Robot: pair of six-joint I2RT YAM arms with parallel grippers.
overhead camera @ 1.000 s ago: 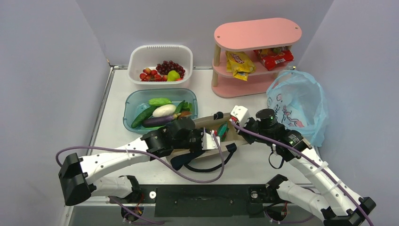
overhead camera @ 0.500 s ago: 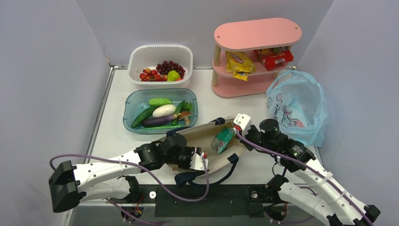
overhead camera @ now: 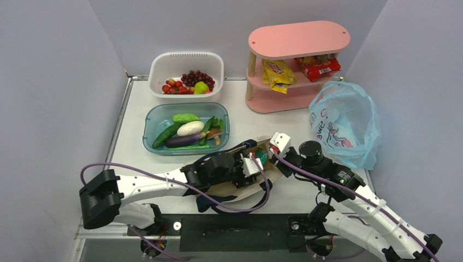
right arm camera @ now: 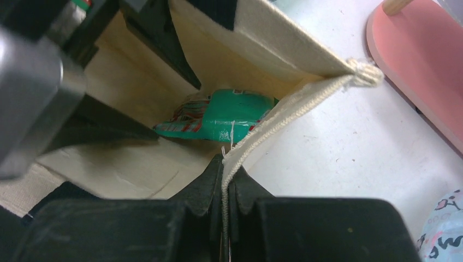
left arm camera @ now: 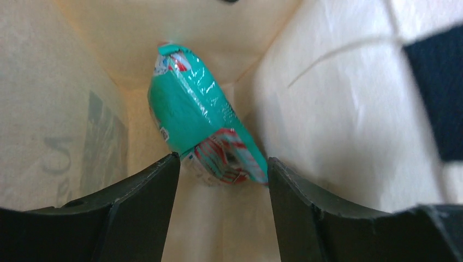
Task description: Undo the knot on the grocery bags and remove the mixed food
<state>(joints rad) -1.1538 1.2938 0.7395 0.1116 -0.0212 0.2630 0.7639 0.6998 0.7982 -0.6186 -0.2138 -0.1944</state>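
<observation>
The beige canvas tote [overhead camera: 240, 188] lies at the table's front centre with one navy handle [overhead camera: 218, 203] draped forward and the other along the back rim. My left gripper [left arm camera: 223, 166] is open inside the tote, its fingers either side of the near end of a teal snack packet [left arm camera: 196, 117]; from above it shows at the tote's mouth [overhead camera: 252, 162]. My right gripper [right arm camera: 226, 164] is shut on the tote's rim [right arm camera: 284, 112], holding the mouth open; the teal packet [right arm camera: 229, 121] shows inside. The light blue plastic bag [overhead camera: 345, 121] stands open at the right. Its knot is not visible.
A clear teal tub [overhead camera: 154, 117] with cucumbers, an eggplant and a white vegetable sits behind the tote. A white basket [overhead camera: 185, 60] with grapes, red fruit and a pear stands at the back. A pink shelf [overhead camera: 297, 41] holds yellow and red snack packets.
My left gripper has pulled back and then pushed forward again into the tote's mouth toward the teal packet. The tote has shifted. My right gripper kept its hold on the rim.
</observation>
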